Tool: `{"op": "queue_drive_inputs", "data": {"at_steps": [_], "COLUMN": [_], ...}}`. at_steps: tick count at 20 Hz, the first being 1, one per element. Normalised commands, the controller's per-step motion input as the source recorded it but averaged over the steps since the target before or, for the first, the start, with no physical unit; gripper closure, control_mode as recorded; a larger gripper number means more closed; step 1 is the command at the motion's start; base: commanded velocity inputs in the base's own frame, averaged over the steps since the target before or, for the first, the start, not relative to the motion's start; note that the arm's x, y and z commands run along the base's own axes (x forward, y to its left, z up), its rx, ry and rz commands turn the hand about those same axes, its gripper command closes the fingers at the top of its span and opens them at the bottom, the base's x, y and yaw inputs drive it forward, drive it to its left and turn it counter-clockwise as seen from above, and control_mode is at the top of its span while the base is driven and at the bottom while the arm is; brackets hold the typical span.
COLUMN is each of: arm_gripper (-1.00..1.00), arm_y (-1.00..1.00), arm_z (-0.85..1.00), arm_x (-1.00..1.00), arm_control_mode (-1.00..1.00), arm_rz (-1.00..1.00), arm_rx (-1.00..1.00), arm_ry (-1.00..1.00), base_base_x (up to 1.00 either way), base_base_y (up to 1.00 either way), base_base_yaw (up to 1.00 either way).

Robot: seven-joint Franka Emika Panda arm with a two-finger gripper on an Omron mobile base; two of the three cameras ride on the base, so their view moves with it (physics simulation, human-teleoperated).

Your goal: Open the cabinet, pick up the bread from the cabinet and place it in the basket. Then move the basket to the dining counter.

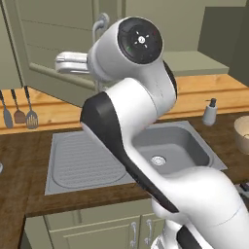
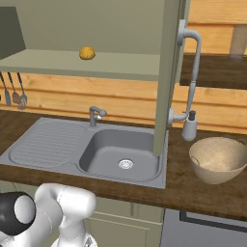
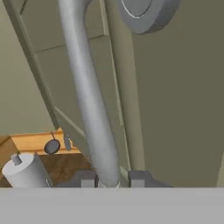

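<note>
The cabinet's sage-green door (image 2: 166, 82) stands swung open, edge-on above the sink. In the hand view my gripper (image 3: 113, 180) is shut on its long silver handle (image 3: 87, 96), one dark fingertip on each side of the bar. My white hand (image 1: 73, 62) reaches to that open door (image 1: 48, 44) below the handle's curved top (image 1: 99, 24). The bread (image 2: 87, 53), a small golden-brown lump, lies on the cabinet shelf (image 2: 120, 65). On the wood counter right of the sink sits the beige basket (image 2: 219, 159), with nothing in it. The dining counter is out of view.
A grey sink (image 2: 120, 154) with a drainboard and a faucet (image 2: 95, 115) lies under the cabinet. A soap dispenser (image 2: 189, 126) stands between sink and basket. Kitchen utensils (image 1: 19, 109) hang on the wall at the left. Low cabinet doors (image 1: 112, 228) run under the counter.
</note>
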Motion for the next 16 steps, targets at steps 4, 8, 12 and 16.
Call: {"op": "queue_drive_inputs", "data": {"at_steps": [4,8,12,16], "arm_gripper": [-1.00,-1.00,-1.00,-1.00], "arm_y": [-0.43,-0.84,-1.00,-0.85], "arm_z": [-0.85,-0.25,0.04,-0.12], "arm_x": [-0.65,-0.75,-0.69,0.87], "arm_control_mode": [-1.00,-1.00,-1.00,-1.00], "arm_rz": [0.17,0.20,0.30,0.15], "arm_rx": [0.12,0.25,0.32,0.27], "arm_ry": [0.08,0.00,-0.06,0.08], "base_base_x": [0.00,0.00,0.00,0.00], "base_base_y": [0.00,0.00,0.00,0.00], "base_base_yaw": [0.00,0.00,0.00,0.00]}}
